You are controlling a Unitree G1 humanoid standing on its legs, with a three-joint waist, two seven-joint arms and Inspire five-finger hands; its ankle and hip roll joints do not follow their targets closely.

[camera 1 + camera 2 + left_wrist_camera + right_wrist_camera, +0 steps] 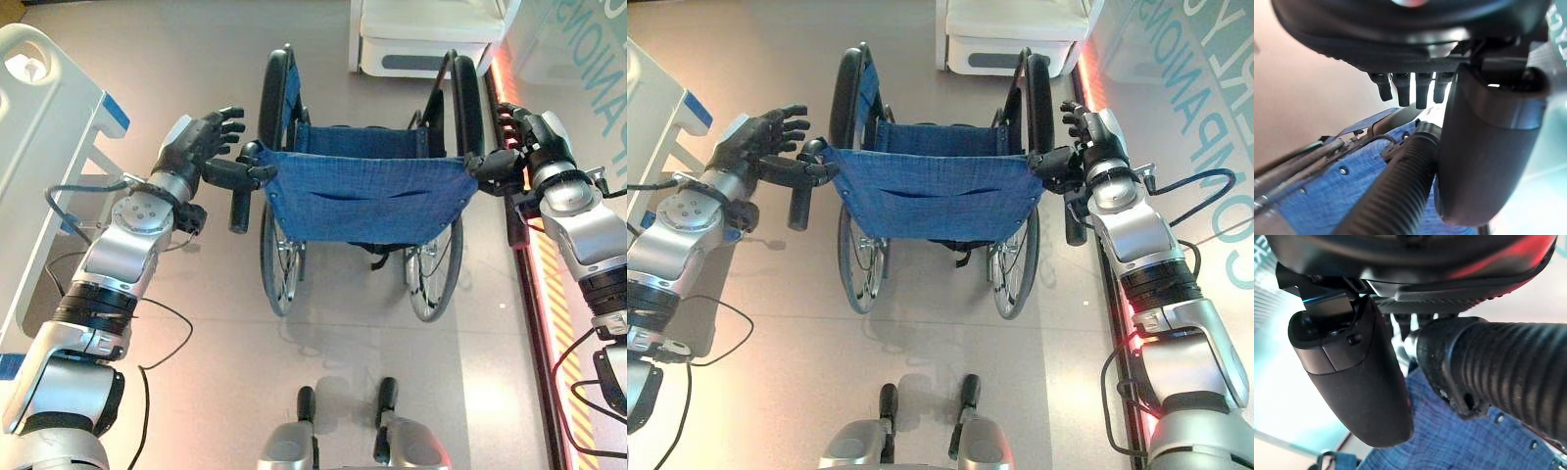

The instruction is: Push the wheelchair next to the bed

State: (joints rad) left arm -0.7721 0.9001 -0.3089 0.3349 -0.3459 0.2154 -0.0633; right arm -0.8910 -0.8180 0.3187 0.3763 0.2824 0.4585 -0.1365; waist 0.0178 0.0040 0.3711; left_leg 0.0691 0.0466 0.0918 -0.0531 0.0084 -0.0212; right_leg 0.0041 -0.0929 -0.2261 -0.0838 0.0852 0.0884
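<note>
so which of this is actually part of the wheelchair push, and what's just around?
Part of the job:
- wheelchair, blue sling back facing the robot
- bed at the robot's left
- left hand, fingers straight, at the left push handle
- right hand at the right push handle

Just around:
- white unit beyond the wheelchair
- red-lit strip along the floor at right

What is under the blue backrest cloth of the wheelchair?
Under the backrest cloth you see the lower parts of both rear wheels, a dark strap hanging between them, and floor. The cloth covers most of the seat and the frame behind it.
</note>
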